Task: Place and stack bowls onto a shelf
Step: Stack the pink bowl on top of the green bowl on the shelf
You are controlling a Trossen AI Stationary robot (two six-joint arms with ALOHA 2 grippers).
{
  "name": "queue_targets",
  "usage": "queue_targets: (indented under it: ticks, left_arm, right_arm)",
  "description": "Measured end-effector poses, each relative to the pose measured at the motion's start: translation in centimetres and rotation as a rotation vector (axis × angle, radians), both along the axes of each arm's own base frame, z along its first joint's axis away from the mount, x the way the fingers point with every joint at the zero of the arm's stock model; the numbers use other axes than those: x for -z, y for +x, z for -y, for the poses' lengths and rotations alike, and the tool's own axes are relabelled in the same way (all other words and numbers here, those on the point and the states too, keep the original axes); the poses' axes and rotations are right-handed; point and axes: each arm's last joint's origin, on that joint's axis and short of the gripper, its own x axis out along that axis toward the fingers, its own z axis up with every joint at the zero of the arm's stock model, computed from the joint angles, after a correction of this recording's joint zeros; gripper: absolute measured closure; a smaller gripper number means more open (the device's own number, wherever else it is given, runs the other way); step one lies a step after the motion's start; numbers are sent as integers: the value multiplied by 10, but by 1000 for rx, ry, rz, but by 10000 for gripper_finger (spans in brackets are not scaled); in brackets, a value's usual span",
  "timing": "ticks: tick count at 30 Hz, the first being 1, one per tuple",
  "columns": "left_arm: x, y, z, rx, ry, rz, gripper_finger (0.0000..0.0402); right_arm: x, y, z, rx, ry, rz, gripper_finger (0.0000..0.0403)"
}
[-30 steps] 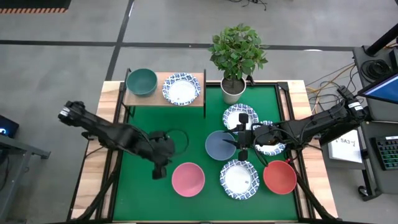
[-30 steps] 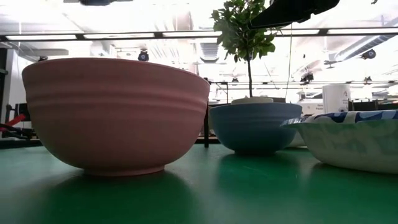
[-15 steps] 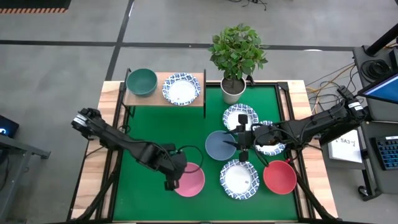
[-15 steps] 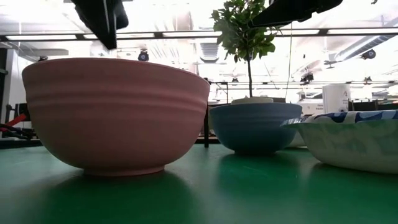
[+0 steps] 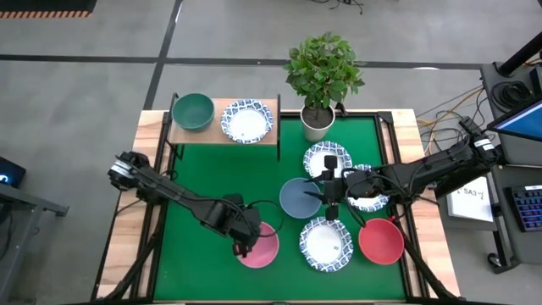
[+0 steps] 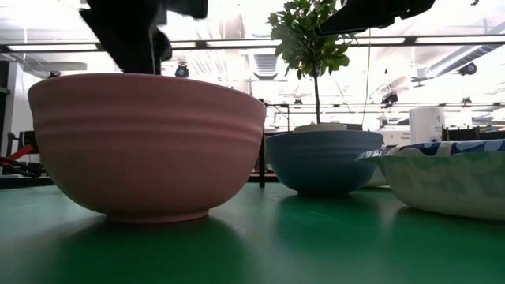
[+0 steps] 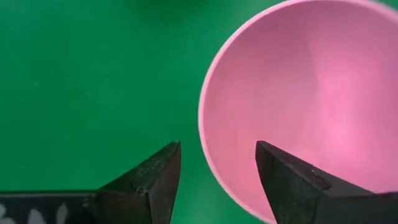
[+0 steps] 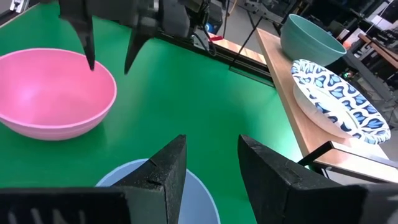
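Pink against green baize: pink bowl (image 7: 298,112) right beneath the left gripper (image 7: 217,149), with its near rim running between the two dark fingers. One finger outside, over the cloth; the other inside, over the hollow. Spread wide, with nothing pinched yet.

Reads as the pick-up step for this bowl, with the reach made and the grasp not closed. Next, as a judgement:
- Lower until the fingertips bracket the wall.
- Pinch the rim firmly.
- Lift level.
- Carry far from the present spot to the shelf (image 5: 216,135), well apart from this hand at the table's far edge.

Already up there, side by side across the board: dark green bowl (image 5: 193,111) and one patterned bowl (image 5: 247,121). No bare room for a third, so probably a nesting job, pink into plain green, calling for a centred and gentle release.

Right gripper (image 8: 211,146) poised over the grey-blue bowl (image 8: 155,186), fingers parted and empty, the rim well below the tips. Waiting there, or perhaps lined up for a grasp of its own.

Hard to make out:
- Height of the left fingertips over the pink rim. Covered by the arm from above, hidden behind the rim in the low view. Touching or clear: cannot tell.
- A second patterned bowl (image 5: 366,202) close under the right arm, mostly covered.
- Red bowl (image 5: 381,241), absent from the low view.
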Motion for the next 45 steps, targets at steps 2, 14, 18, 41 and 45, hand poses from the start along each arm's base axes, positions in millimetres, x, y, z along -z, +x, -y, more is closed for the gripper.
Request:
queue_targets:
  ticks: [2, 14, 18, 41, 45]
  left_arm:
    - [6, 3, 1, -5, 4, -10, 220]
    - [22, 9, 3, -24, 15, -44, 307]
    - [22, 10, 2, -41, 13, -42, 342]
    - [-30, -7, -15, -93, -21, 64, 401]
    - [-65, -26, -38, -138, -52, 138, 401]
  right_arm:
    - [0, 0, 0, 0, 0, 0, 268]
    - [0, 0, 0, 0, 0, 0, 268]
    - [0, 0, 0, 0, 0, 0, 268]
    - [0, 0, 0, 1, -1, -3, 268]
    - [0, 0, 0, 1, -1, -4, 268]
